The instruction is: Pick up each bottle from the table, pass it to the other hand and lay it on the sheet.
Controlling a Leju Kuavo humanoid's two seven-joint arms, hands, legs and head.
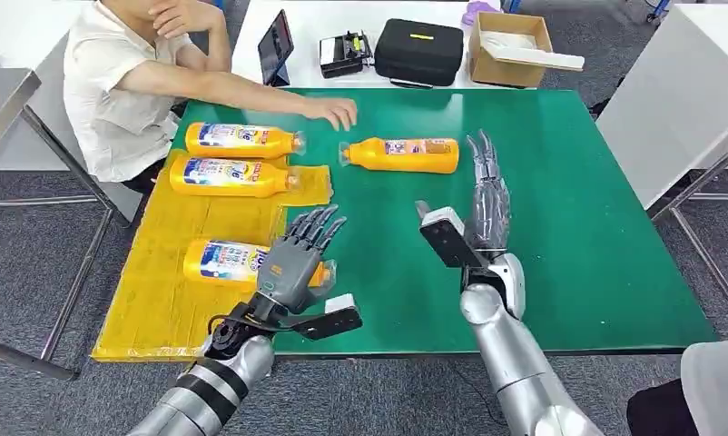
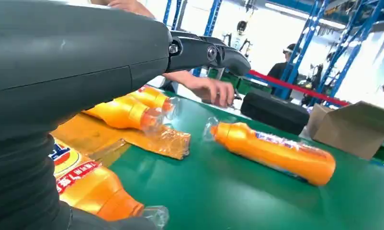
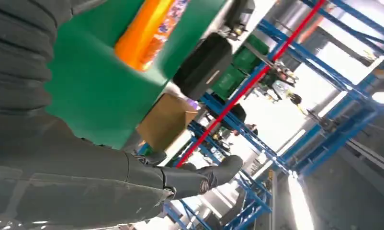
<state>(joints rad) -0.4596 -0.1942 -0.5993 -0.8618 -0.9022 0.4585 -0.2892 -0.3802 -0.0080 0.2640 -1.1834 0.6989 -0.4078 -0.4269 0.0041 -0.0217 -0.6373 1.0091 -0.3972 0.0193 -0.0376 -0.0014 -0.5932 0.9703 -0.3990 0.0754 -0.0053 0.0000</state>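
Orange bottles [image 1: 404, 154] with blue-white labels, yellow sheet [image 1: 161, 300], green table [image 1: 569, 227], black case [image 1: 419, 52]

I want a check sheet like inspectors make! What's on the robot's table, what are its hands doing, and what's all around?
Surface: green table with a yellow sheet on its left part.
Job's things: three orange bottles lie on the sheet, far, middle and near; a fourth bottle lies on bare green.
Clutter: nothing seen on the green table.
Hands: left hand over the near bottle, fingers apart; right hand stretched flat, holding nothing.
Cables: a black cable loops at the left wrist.
Surroundings: a person's hand reaches over the table; black case, cardboard box and tablet on a white table behind.
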